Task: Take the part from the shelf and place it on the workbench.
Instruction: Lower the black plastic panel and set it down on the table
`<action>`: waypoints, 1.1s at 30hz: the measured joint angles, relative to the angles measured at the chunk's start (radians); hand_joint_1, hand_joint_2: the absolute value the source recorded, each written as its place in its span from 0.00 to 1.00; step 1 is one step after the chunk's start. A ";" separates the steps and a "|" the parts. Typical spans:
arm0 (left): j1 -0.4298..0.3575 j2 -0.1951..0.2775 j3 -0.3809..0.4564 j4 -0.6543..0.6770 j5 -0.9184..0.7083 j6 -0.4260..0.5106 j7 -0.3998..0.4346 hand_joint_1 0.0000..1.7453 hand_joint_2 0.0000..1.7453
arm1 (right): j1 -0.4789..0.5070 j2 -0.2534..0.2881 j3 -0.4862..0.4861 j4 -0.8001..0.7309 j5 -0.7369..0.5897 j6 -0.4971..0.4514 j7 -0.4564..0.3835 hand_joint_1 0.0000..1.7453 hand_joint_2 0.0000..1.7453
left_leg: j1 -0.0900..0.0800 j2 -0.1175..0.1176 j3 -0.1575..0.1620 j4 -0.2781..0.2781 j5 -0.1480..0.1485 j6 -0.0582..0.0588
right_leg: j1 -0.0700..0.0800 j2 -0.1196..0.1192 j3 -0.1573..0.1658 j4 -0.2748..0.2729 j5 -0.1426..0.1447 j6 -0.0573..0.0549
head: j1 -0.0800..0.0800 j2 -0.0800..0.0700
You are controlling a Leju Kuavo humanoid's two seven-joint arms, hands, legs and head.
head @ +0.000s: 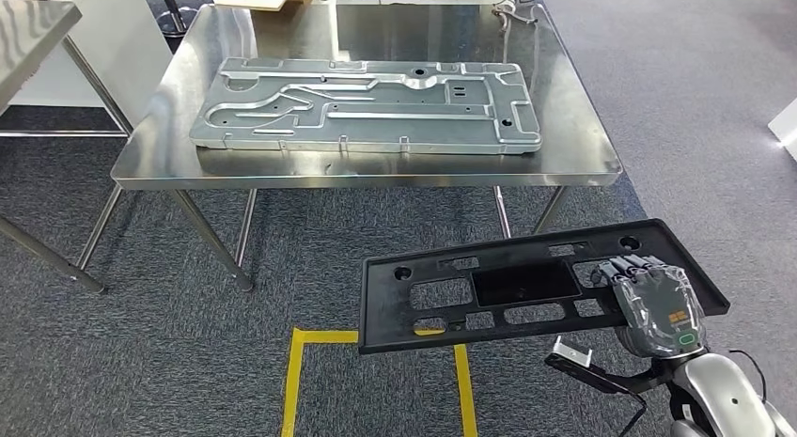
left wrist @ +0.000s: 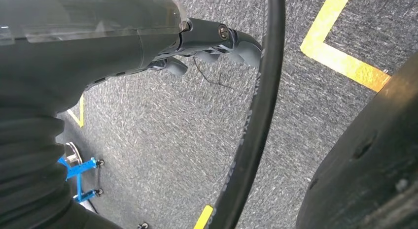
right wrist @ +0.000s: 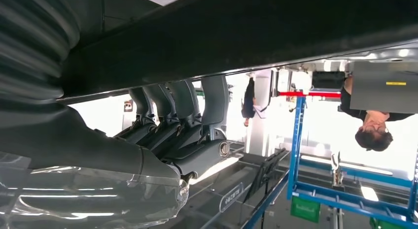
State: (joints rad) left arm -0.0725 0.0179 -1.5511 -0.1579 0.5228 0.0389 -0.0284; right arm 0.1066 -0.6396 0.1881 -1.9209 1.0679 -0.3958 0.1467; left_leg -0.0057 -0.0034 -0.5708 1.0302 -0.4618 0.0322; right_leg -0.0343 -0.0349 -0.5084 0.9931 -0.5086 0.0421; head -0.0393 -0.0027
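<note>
Short of the steel workbench [head: 376, 169], black part [head: 526, 287] gripped by right robot hand [head: 658, 305]; left robot hand's [left wrist: 207, 42] state unclear.

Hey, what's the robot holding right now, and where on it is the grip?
The right hand holds the black plastic panel by its right end, fingers curled over the edge. The left hand holds nothing.
</note>
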 joint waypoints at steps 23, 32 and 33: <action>0.000 -0.003 0.000 0.000 0.001 0.001 -0.004 0.00 1.00 | 0.016 -0.043 0.005 -0.045 -0.008 0.012 0.005 0.91 1.00 | 0.008 -0.013 0.046 -0.046 -0.001 0.019 | -0.012 0.031 -0.133 0.173 -0.008 0.020 | 0.001 0.000; -0.002 -0.004 0.000 0.000 0.003 0.000 -0.005 0.00 1.00 | 0.022 -0.048 0.005 -0.061 -0.009 0.010 0.006 0.91 1.00 | 0.014 -0.012 0.008 0.073 -0.088 -0.036 | -0.010 0.036 -0.072 0.046 0.019 -0.028 | 0.000 0.000; -0.002 -0.004 0.000 0.000 0.003 0.000 -0.005 0.00 1.00 | 0.022 -0.048 0.005 -0.063 -0.009 0.010 0.006 0.91 1.00 | 0.015 -0.008 -0.025 0.135 -0.111 -0.039 | -0.009 0.034 -0.067 0.046 0.015 -0.032 | 0.000 0.000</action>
State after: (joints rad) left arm -0.0746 0.0142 -1.5511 -0.1579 0.5261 0.0390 -0.0336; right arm 0.1286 -0.6878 0.1926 -1.9838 1.0594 -0.3853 0.1532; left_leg 0.0093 -0.0118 -0.5963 1.1656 -0.5731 -0.0072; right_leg -0.0430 -0.0009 -0.5755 1.0389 -0.4935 0.0102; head -0.0394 -0.0027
